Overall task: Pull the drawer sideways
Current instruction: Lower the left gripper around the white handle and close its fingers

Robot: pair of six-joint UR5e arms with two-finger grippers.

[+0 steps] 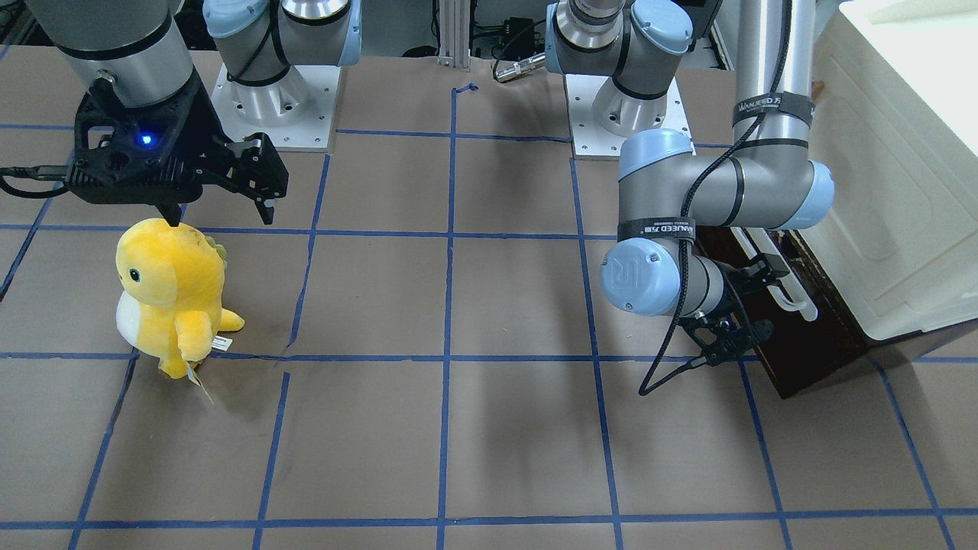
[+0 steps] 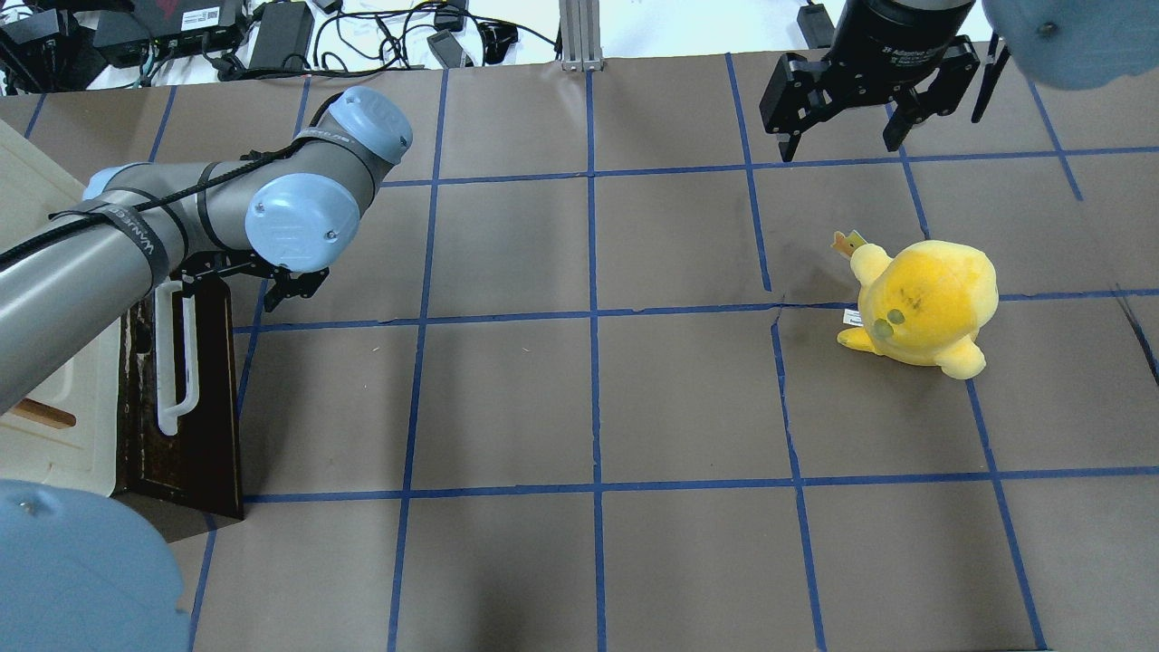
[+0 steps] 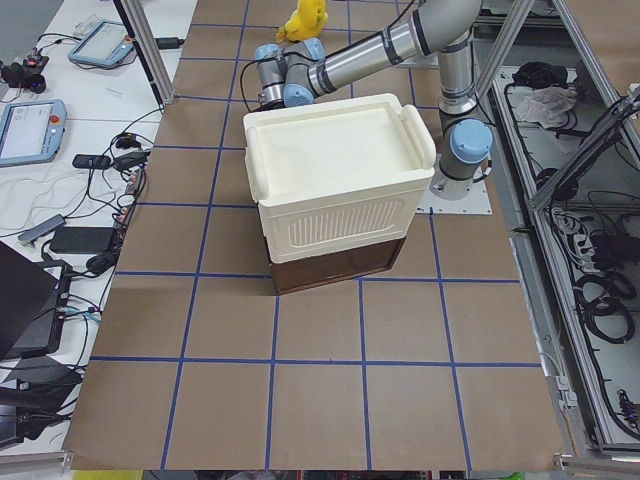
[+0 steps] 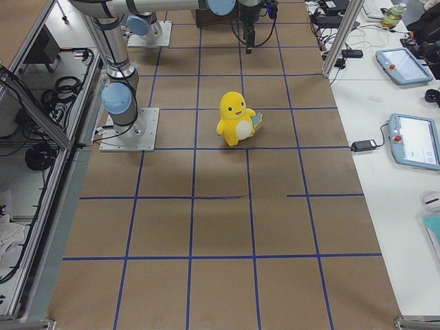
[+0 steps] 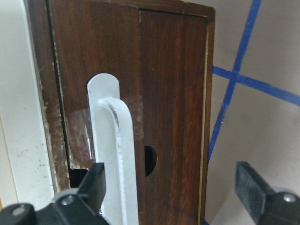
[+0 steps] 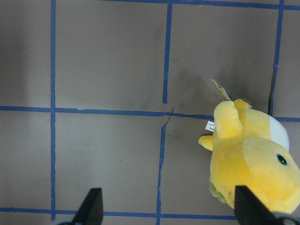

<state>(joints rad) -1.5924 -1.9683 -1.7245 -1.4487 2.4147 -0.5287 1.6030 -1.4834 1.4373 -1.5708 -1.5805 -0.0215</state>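
The drawer (image 2: pixel 204 407) has a dark brown front and a long white bar handle (image 2: pixel 170 358), and sits at the base of the cream-white cabinet (image 2: pixel 41 444) at the table's left end. The front lies close against the cabinet body. My left gripper (image 5: pixel 173 187) is open at the handle's (image 5: pixel 115 154) upper end, which lies just inside one finger (image 5: pixel 93 185). The drawer front (image 5: pixel 168 93) fills the space between the jaws. In the front-facing view the left gripper (image 1: pixel 726 344) hangs beside the drawer (image 1: pixel 810 336). My right gripper (image 2: pixel 842 136) is open and empty, far from the drawer.
A yellow plush toy (image 2: pixel 924 303) stands on the right side of the table, just below my right gripper (image 1: pixel 221 206); it also shows in the right wrist view (image 6: pixel 253 159). Blue tape lines grid the brown table. Both arm bases (image 1: pixel 275 99) stand at the robot's side.
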